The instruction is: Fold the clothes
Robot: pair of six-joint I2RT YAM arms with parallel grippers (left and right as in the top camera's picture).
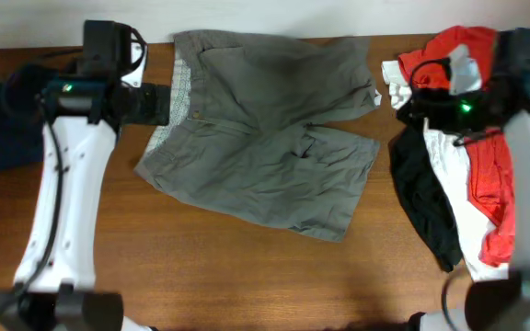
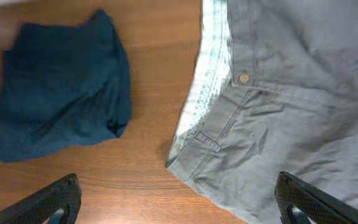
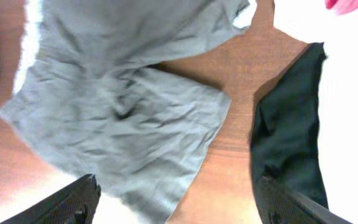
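Note:
Grey shorts (image 1: 265,129) lie spread flat on the wooden table, waistband to the left, legs to the right. They also show in the left wrist view (image 2: 291,106) and the right wrist view (image 3: 117,106). My left gripper (image 2: 179,202) is open and empty, above the waistband's left edge. My right gripper (image 3: 179,199) is open and empty, above the gap between the shorts' legs and a pile of clothes (image 1: 458,156) in red, white and black at the right.
A dark blue garment (image 1: 12,119) lies crumpled at the far left; it also shows in the left wrist view (image 2: 61,93). A black garment (image 3: 288,130) lies at the pile's left side. Bare wood (image 1: 247,267) fills the front of the table.

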